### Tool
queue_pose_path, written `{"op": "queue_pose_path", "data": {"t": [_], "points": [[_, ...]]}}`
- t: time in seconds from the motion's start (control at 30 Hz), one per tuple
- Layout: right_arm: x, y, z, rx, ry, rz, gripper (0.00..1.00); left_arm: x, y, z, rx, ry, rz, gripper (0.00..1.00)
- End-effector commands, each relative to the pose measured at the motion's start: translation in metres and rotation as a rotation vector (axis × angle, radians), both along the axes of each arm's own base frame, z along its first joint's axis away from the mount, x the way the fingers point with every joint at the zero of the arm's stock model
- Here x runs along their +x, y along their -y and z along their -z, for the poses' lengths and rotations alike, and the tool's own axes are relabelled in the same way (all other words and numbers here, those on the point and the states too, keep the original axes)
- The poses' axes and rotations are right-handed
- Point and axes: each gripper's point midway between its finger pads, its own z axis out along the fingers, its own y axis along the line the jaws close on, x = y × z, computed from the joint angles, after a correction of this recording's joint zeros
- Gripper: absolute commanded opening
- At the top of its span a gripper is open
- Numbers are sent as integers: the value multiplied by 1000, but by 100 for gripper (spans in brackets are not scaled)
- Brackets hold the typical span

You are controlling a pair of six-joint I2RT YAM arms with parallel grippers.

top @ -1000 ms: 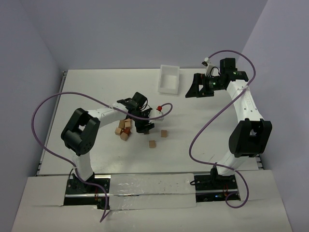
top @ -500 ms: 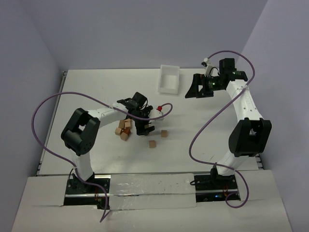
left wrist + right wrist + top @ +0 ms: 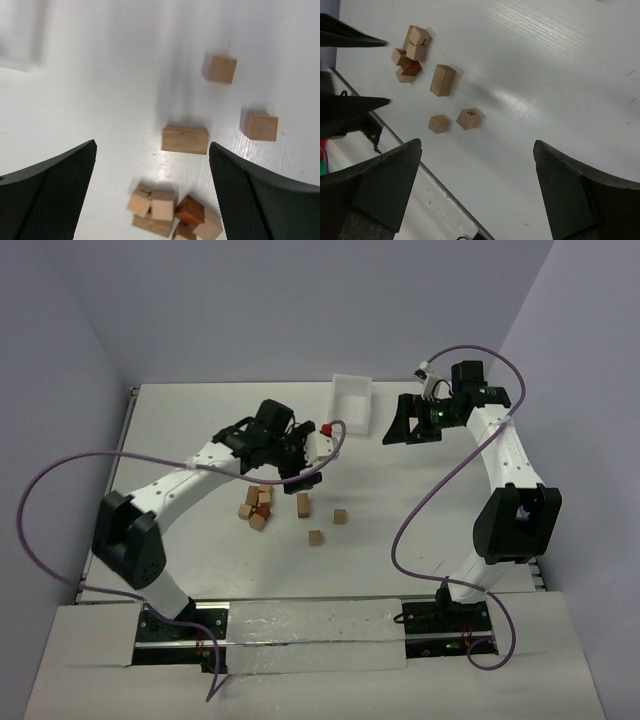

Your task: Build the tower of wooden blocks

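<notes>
The tower's wood blocks lie loose on the white table. A tan rectangular block [image 3: 303,504] [image 3: 184,139] [image 3: 442,80] sits alone. Left of it is a small heap of blocks [image 3: 257,506] [image 3: 170,212] [image 3: 410,54], one of them reddish-brown. Two tan cubes [image 3: 340,516] [image 3: 316,538] rest to the right and near side. My left gripper [image 3: 300,468] [image 3: 152,146] hovers open above the rectangular block, holding nothing. My right gripper [image 3: 400,428] [image 3: 477,144] hangs open and empty at the far right, well away from the blocks.
A white rectangular tray [image 3: 350,403] stands at the back, between the two grippers. A purple cable [image 3: 60,475] loops from the left arm over the table's left side. Another purple cable [image 3: 420,510] hangs by the right arm.
My left gripper has opened and risen away from the table, leaving the rectangular block lying next to the heap. The left arm has stretched out. The right arm has stayed put.
</notes>
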Motion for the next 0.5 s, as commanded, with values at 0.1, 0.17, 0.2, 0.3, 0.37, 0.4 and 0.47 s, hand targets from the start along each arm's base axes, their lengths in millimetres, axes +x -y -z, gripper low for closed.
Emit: {"op": "queue_pose_path", "data": {"t": [0.1, 0.17, 0.2, 0.3, 0.37, 0.4, 0.47], "points": [[-2, -1, -17, -27, 69, -1, 100, -2, -58, -40, -65, 41, -95, 95], [-3, -2, -17, -31, 74, -4, 100, -4, -71, -30, -57, 14, -87, 90], [-4, -2, -17, -32, 74, -4, 100, -5, -78, -24, -55, 3, -82, 87], [-5, -1, -16, -43, 78, 0, 100, -6, -97, -4, -63, -10, -44, 86], [-5, 0, -16, -51, 80, 3, 100, -4, -101, 3, -67, -5, -33, 88], [-5, 0, -16, -55, 84, 4, 100, -3, -101, 6, -68, -7, -27, 89], [-9, -8, -16, -62, 90, -17, 100, 3, -102, 17, -55, -32, -23, 91]]}}
